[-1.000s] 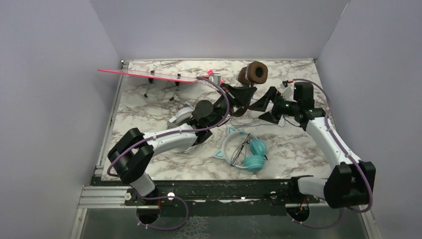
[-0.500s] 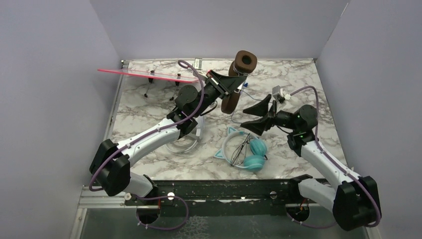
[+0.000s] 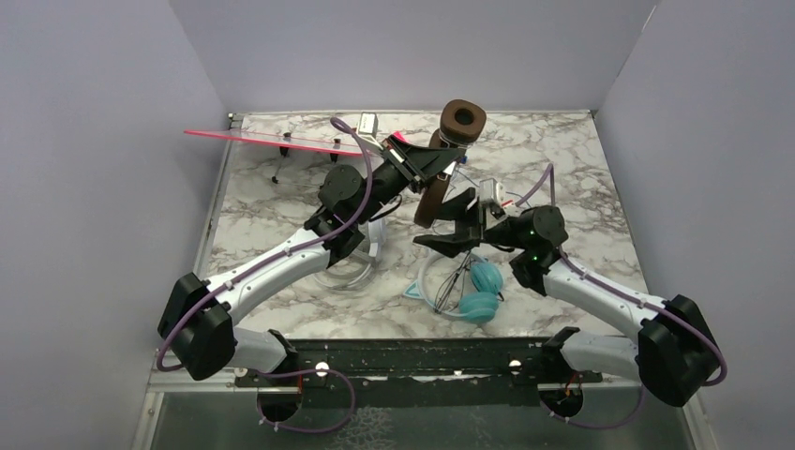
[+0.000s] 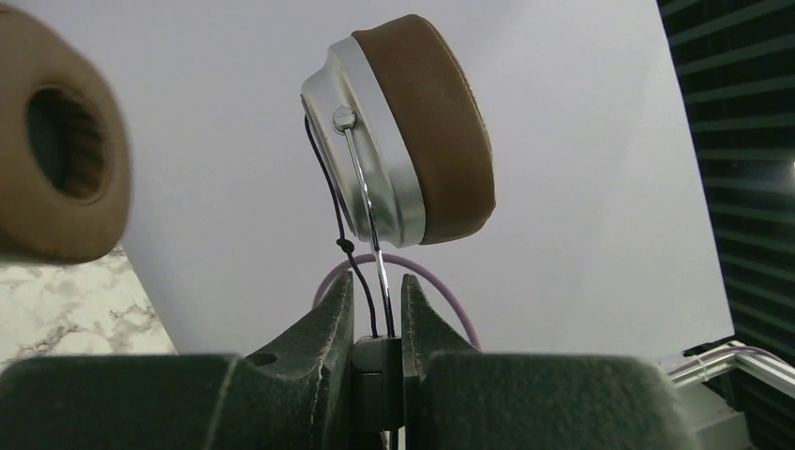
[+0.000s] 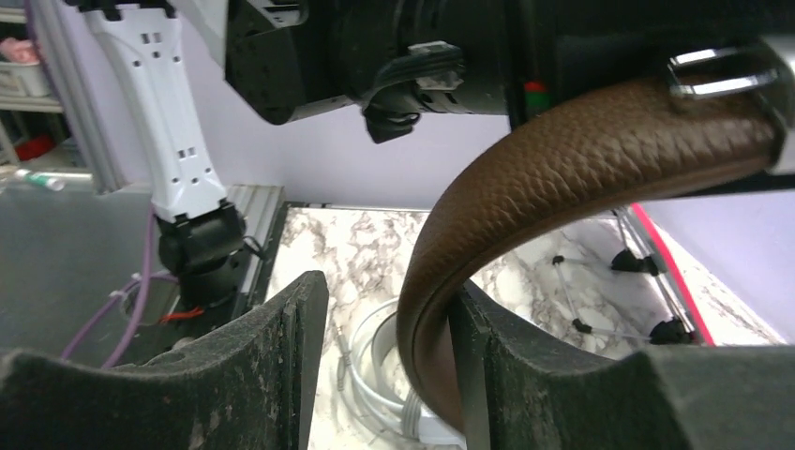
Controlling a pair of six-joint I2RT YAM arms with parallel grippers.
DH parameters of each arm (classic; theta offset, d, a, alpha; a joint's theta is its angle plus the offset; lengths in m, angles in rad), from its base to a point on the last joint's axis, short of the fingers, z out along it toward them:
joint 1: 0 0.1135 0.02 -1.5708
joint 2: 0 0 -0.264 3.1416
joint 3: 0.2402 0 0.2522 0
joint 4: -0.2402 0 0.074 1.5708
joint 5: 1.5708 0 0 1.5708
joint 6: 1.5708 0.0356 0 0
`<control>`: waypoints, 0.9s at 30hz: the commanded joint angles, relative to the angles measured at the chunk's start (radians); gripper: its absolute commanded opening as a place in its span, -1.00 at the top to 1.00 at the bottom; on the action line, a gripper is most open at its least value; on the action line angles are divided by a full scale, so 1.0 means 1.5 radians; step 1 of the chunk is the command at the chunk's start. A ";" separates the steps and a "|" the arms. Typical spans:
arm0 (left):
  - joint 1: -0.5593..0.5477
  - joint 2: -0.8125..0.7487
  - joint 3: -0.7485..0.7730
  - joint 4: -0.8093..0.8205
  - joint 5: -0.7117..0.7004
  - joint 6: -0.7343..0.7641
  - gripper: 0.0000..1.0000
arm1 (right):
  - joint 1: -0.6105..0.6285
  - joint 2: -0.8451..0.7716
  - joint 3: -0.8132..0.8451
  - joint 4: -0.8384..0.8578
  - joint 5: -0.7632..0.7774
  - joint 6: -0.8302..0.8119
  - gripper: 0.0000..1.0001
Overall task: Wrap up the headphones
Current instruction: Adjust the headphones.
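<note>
The brown headphones (image 3: 462, 120) are held in the air over the back middle of the table. My left gripper (image 3: 433, 167) is shut on the slider block at the band's end (image 4: 377, 366), with one brown cup (image 4: 412, 131) above the jaws and the other cup (image 4: 56, 159) at the left. My right gripper (image 3: 450, 223) is open, and the brown headband (image 5: 562, 159) passes between its jaws against the right finger (image 5: 487, 375). The teal cat-ear headphones (image 3: 464, 286) lie on the table below the right gripper. The white-grey headphones (image 3: 349, 274) are mostly hidden under my left arm; their white cord (image 5: 384, 361) shows.
A pink strip (image 3: 272, 141) on thin black-footed legs stands at the back left. Lilac walls close in the table (image 3: 581, 281) on the left, back and right. A black rail (image 3: 422, 356) runs along the near edge.
My left gripper has lifted the brown headphones up and toward the back. My right gripper has swung left from the table's right side, and its open jaws now straddle the headband.
</note>
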State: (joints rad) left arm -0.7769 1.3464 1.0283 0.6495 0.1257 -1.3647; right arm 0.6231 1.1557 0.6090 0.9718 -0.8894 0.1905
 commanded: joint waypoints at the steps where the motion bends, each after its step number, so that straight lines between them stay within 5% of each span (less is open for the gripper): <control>1: -0.001 -0.021 -0.004 0.065 0.016 -0.048 1.00 | 0.016 0.021 -0.014 0.069 0.116 -0.033 -0.07; 6: -0.001 -0.020 -0.005 0.067 0.019 -0.068 1.00 | 0.019 0.051 -0.006 0.107 0.139 -0.014 0.06; 10: 0.005 -0.012 -0.001 0.066 0.031 -0.059 1.00 | 0.019 0.038 0.016 0.041 0.167 0.045 0.95; 11: 0.013 -0.012 0.001 0.058 0.040 -0.051 0.93 | 0.018 0.020 0.026 -0.014 0.188 0.081 0.99; 14: 0.060 -0.035 -0.006 -0.021 0.066 -0.027 0.06 | 0.016 -0.053 0.065 -0.223 0.255 0.181 0.99; 18: 0.117 -0.083 -0.006 -0.143 0.059 0.097 -0.65 | 0.006 -0.110 0.157 -0.486 0.375 0.259 0.99; 27: 0.136 -0.085 0.082 -0.343 0.102 0.380 -0.76 | -0.049 0.040 0.551 -0.920 0.515 0.416 0.99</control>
State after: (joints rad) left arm -0.5671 1.2270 1.0973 0.2821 0.2039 -1.0420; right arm 0.5755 1.1049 1.1980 -0.0372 -0.2829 0.6491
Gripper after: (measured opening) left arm 0.872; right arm 0.057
